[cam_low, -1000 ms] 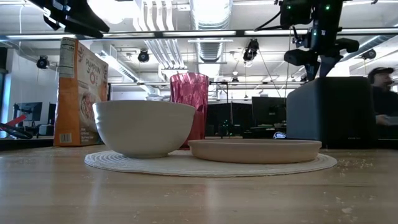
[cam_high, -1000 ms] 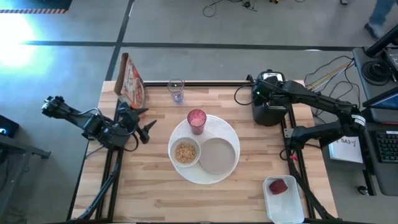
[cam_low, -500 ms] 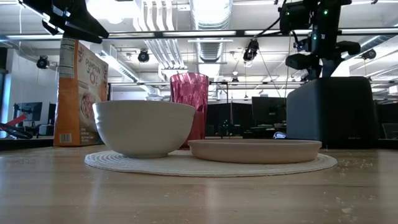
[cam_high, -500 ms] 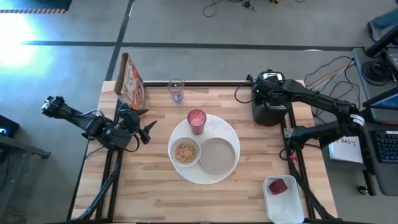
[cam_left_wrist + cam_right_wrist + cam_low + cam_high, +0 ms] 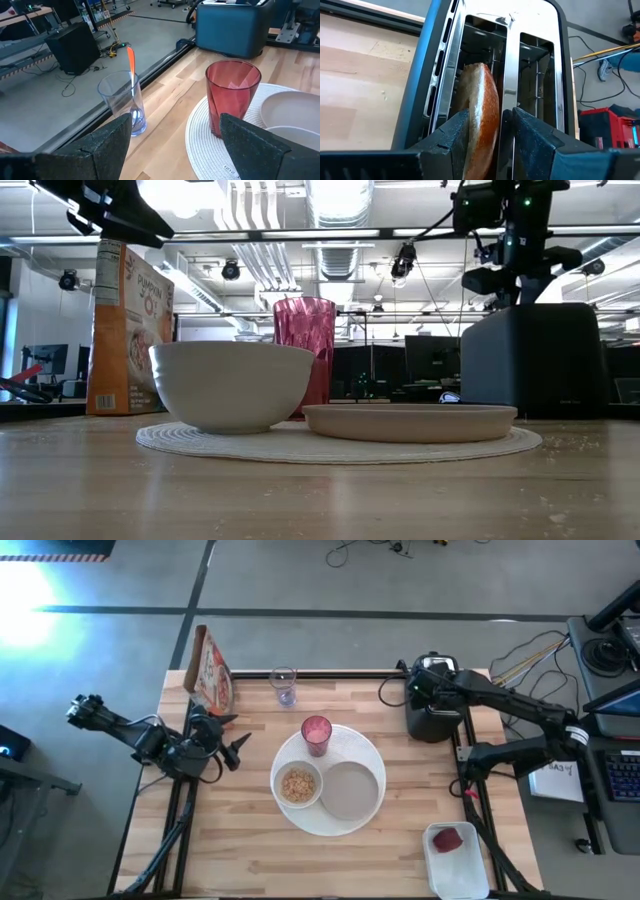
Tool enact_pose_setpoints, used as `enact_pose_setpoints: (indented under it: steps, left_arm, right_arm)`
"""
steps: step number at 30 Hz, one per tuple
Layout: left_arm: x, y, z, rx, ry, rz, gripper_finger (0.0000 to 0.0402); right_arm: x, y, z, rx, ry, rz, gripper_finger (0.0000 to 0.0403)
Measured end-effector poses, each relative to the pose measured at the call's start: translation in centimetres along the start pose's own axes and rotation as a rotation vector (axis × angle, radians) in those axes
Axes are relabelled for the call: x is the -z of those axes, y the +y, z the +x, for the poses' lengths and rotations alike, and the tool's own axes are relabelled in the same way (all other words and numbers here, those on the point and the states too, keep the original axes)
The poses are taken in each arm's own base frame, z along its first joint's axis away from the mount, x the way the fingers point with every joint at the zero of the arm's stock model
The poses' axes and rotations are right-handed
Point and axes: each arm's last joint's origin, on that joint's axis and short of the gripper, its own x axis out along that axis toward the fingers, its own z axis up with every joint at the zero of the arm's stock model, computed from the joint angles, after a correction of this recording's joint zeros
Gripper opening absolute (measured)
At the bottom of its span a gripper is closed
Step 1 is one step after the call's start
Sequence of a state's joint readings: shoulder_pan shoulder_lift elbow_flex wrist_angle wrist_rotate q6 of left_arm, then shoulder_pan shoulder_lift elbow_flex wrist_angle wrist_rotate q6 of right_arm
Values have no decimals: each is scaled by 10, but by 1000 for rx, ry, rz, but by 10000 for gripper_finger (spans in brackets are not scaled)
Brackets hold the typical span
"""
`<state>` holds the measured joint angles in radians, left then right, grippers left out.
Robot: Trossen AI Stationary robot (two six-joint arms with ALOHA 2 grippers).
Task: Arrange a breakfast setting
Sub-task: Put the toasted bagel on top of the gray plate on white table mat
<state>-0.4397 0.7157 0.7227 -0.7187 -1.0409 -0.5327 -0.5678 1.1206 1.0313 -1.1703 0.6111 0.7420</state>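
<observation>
**Wooden table, bagel in the toaster**

Wood planks carry the setting. Upright in one toaster (image 5: 490, 65) slot stands the bagel (image 5: 482, 120), and the right gripper (image 5: 490, 145) is over it with a finger to each side, not yet clasping it; in the high view that gripper (image 5: 432, 680) sits above the toaster (image 5: 432, 720) at the table's far right edge.

Mid-table lies the round white placemat (image 5: 372, 745). On it stand the bowl (image 5: 298, 785) with cereal, the grey plate (image 5: 352, 790) just beside it, and the pink tumbler (image 5: 316, 734) behind both.

Near the front right corner a white tub (image 5: 458, 865) holds a red fruit (image 5: 448, 838).

A clear glass (image 5: 284, 687) and a cereal box (image 5: 212, 672) stand at the far edge. The left gripper (image 5: 236, 746) hovers near the left edge, jaws spread, holding nothing.
</observation>
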Motion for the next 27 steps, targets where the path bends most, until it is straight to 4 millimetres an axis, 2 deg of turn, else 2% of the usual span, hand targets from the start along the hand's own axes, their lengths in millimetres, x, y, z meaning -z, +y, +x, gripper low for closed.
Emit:
enact_pose_setpoints:
  steps: [8, 27]
  left_arm:
    - [0, 1, -1, 2, -3, -5, 283]
    - [0, 1, -1, 1, -3, 7, 283]
  right_arm:
    - [-7, 0, -7, -40, -8, 6, 139]
    - [-9, 3, -9, -92, -5, 0, 136]
